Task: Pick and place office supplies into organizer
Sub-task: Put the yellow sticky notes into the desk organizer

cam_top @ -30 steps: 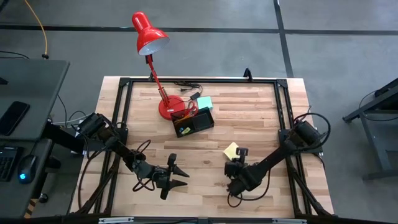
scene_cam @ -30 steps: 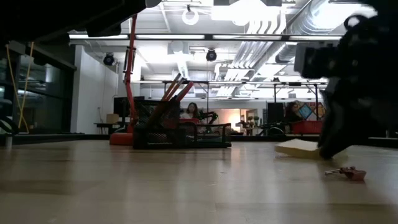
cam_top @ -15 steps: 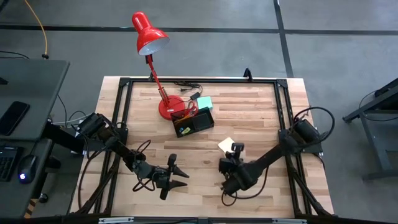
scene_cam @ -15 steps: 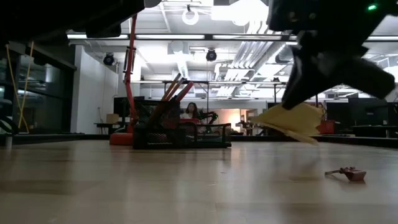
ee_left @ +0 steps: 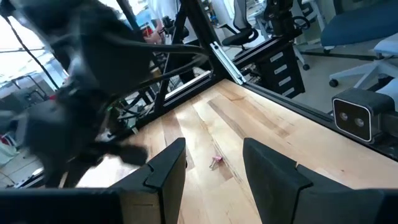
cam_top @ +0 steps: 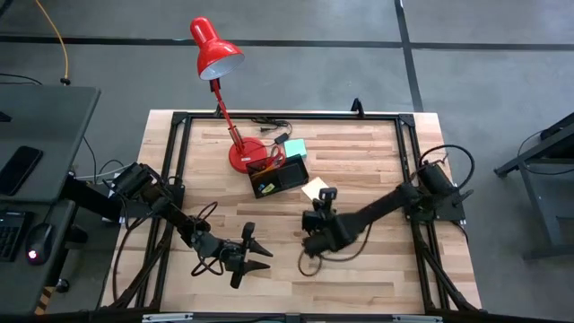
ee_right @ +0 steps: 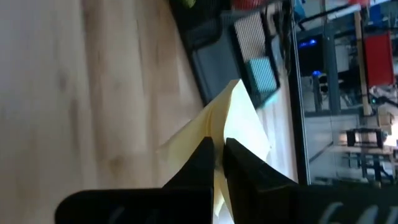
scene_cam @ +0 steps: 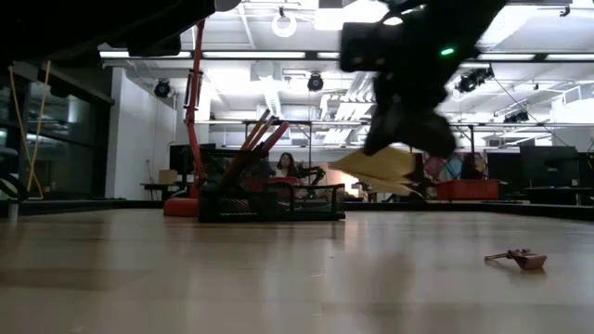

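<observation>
Wooden planks of the table (cam_top: pixel 368 161) fill my overhead feed, framed by black rails, with grey floor all around. On the left side, my left gripper (cam_top: pixel 254 254) hangs low over the near part of the table with its fingers (ee_left: pixel 168 168) spread apart and nothing between them; through its wrist camera I see bare wood and a tiny reddish piece (ee_left: pixel 215 162) lying beyond the fingertips. That same small piece (scene_cam: pixel 518 257) lies alone on the table in the low feed.

Farther back, near the middle, the red desk lamp (cam_top: pixel 218 52) stands on its round base (cam_top: pixel 242 154), with a black cable (cam_top: pixel 269 122) trailing behind it. Just beside the base sits the black organizer (cam_top: pixel 280 176), already holding orange pencils (scene_cam: pixel 256 137) that lean out at an angle; a teal sticky-note pad (cam_top: pixel 294 148) lies touching its far edge.

To the right of the organizer, my right gripper (cam_top: pixel 316 206) is lifted off the table, its fingers (ee_right: pixel 202 163) clenched on a yellow sticky-note pad (ee_right: pixel 229 132). The pad (scene_cam: pixel 379 170) hangs tilted in the air, clear of the wood, near the organizer's right end. In the room behind, a person (scene_cam: pixel 287 167) sits far off.
</observation>
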Robot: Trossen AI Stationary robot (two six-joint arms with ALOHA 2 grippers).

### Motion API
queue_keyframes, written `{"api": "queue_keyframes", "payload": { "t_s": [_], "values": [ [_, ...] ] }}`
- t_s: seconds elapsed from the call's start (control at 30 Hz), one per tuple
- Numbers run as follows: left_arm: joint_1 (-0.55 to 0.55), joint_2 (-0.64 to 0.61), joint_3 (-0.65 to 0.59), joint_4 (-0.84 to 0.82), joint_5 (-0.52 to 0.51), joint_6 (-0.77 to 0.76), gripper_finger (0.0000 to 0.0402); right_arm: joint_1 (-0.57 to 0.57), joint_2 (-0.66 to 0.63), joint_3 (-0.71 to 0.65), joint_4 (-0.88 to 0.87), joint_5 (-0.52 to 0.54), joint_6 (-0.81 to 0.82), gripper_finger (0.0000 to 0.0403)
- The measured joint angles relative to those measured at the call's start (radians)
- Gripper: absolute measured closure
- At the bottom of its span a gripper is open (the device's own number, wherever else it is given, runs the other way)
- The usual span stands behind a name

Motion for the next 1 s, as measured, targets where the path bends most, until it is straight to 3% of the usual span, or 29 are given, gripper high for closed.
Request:
{"api": "queue_keyframes", "payload": {
  "t_s": [0.13,0.43,0.8,1.0],
  "values": [
    [0.0,0.0,0.0,0.0,0.0,-0.001,0.025,-0.074,-0.003,0.001,0.138,-0.008,-0.171,0.0403],
    [0.0,0.0,0.0,-0.002,0.004,-0.025,0.025,-0.232,-0.048,0.001,0.343,-0.116,-0.386,0.0403],
    [0.0,0.0,0.0,-0.007,0.004,-0.026,0.025,-0.389,-0.063,0.002,0.44,-0.314,-0.432,0.0403],
    [0.0,0.0,0.0,-0.017,0.004,-0.025,0.025,-0.408,-0.062,0.002,0.492,-0.334,-0.467,0.0403]
  ]
}}
